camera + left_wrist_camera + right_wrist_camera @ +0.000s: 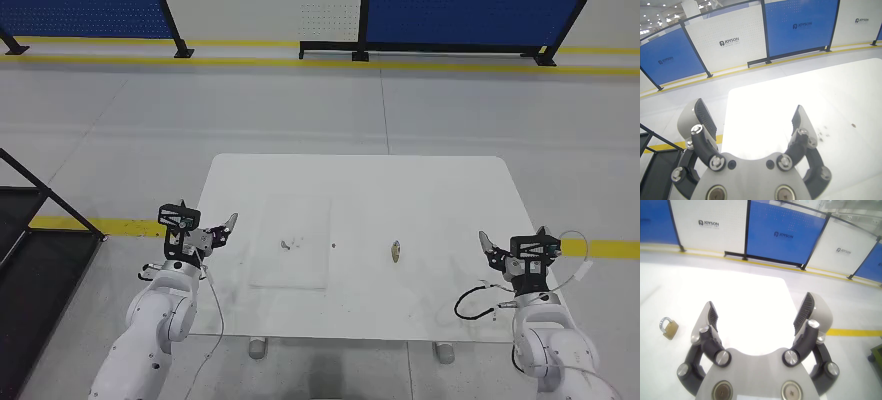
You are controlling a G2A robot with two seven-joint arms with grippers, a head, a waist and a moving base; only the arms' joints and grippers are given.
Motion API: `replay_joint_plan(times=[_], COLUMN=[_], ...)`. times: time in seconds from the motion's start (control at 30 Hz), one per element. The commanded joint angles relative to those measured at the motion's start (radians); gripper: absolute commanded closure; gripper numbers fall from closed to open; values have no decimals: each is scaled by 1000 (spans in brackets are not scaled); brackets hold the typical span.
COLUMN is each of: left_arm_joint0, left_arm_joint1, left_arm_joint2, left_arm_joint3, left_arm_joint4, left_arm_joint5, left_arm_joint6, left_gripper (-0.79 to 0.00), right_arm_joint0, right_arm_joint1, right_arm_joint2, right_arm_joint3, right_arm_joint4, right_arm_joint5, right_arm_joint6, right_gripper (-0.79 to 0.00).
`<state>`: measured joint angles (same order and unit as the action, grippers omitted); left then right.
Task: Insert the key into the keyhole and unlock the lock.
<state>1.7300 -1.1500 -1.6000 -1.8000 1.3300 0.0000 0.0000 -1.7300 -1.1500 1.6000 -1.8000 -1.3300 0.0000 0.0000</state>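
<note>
A small brass padlock (396,250) with a silver shackle lies on the white table (430,190), right of its middle; it also appears as the padlock (668,328) in the right wrist view. A set of small keys (290,243) lies left of centre, seen as the keys (822,133) in the left wrist view. My left gripper (205,224) hovers at the table's left edge, open and empty. At the right edge sits my right gripper (517,240), also open and empty. In the wrist views, the left gripper (751,113) and the right gripper (759,309) show spread fingers.
A faint rectangular mat (292,240) lies under the keys. A black frame rack (40,230) stands left of the table. Blue and white partition panels (440,20) line the far floor behind a yellow line.
</note>
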Motion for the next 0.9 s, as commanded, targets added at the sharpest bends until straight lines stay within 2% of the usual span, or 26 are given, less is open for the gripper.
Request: replay_joint_plan(times=[0.0, 0.1, 0.3, 0.57, 0.73, 0.87], left_arm_joint0=[-7, -33, -109, -242, -331, -402], left_arm_joint1=[-1, -3, -6, -6, -6, -10], left_arm_joint2=[1, 3, 15, 61, 104, 144], left_arm_joint3=[-2, -14, -52, -65, -31, 21], left_arm_joint4=[-13, -57, -157, -238, -271, -308], left_arm_joint5=[-3, -17, -29, -25, -20, 9], left_arm_joint6=[-6, -87, -317, -699, -899, -1014], left_gripper=[-785, -785, -785, -785, -785, -785], right_arm_joint0=[0, 0, 0, 0, 0, 0], right_arm_joint1=[0, 0, 0, 0, 0, 0], right_arm_joint2=[0, 0, 0, 0, 0, 0], right_arm_joint3=[0, 0, 0, 0, 0, 0], right_arm_joint4=[0, 0, 0, 0, 0, 0], right_arm_joint5=[0, 0, 0, 0, 0, 0], right_arm_joint6=[0, 0, 0, 0, 0, 0], right_gripper=[-785, -785, -785, -785, -785, -785])
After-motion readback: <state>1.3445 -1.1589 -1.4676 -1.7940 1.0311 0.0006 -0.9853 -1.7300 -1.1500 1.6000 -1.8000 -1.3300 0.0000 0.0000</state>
